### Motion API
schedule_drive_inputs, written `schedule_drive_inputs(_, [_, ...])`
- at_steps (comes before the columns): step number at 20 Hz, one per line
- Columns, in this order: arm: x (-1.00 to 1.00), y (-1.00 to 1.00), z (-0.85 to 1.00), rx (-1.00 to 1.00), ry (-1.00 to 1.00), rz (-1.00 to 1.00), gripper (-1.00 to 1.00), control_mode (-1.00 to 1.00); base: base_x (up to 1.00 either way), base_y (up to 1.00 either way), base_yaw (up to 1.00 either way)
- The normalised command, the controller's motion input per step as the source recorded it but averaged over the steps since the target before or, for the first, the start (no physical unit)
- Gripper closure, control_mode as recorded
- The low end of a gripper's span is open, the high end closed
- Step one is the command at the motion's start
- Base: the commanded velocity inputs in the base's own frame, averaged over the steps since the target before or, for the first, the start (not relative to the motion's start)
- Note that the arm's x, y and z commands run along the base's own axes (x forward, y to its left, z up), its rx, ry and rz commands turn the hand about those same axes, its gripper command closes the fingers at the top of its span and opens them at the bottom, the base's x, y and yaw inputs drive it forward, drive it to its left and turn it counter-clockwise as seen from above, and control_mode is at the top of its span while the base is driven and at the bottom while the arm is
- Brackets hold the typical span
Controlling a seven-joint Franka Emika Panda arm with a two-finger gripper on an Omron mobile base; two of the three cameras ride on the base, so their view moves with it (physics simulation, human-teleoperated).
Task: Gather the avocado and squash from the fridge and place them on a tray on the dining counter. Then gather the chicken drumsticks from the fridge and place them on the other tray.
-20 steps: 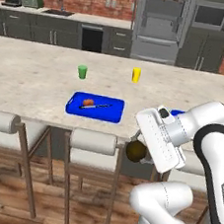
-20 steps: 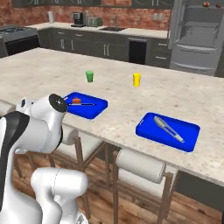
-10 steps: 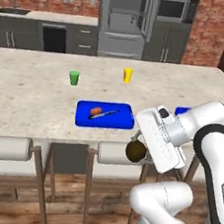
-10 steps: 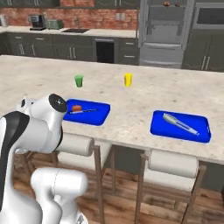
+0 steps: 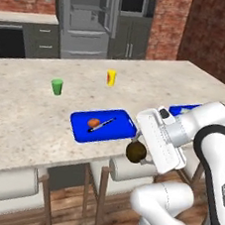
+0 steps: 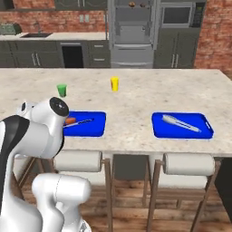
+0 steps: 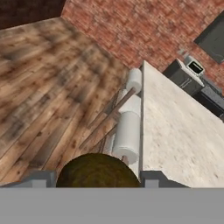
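Hand [image 5: 138, 153] grips avocado [image 5: 135, 151] just off worktop [image 5: 28, 124] front edge, above stools [image 5: 127, 169]; squash [image 5: 93, 123] in near tray [image 5: 82, 128]; far tray [image 6: 206, 131] right.

avocado [image 7: 97, 171]: hand view, lower half cut off at the picture's bottom; finger tips [image 7: 40, 179] show as grey stubs only, either side of it.
other tray [image 5: 183, 110]: left base view, near right edge of the dining counter [image 5: 28, 124], mostly hidden behind the arm; contents barely visible there.
tray [image 6: 93, 124]: right base view, left end hidden by the arm.
squash [image 6: 70, 120]: partly covered by the arm.
utensil [image 5: 102, 124]: on the tray, too thin to identify.
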Motion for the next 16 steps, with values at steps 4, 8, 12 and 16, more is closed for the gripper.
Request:
schedule_drive_inputs(4, [0.0, 0.0, 0.0, 0.0, 0.0, 0.0, 1.0, 1.0, 0.55, 0.3, -0.31])
schedule_drive_inputs(8, [0.0, 0.0, 0.0, 0.0, 0.0, 0.0, 1.0, 1.0, 0.54, 0.12, -0.18])
schedule_drive_inputs(12, [0.68, 0.18, 0.0, -0.01, 0.12, -0.07, 1.0, -1.0, 0.17, 0.01, -0.02])
schedule_drive_inputs(16, [0.98, 0.5, -0.01, -0.05, 0.11, -0.16, 1.0, -1.0, 0.0, 0.0, 0.0])
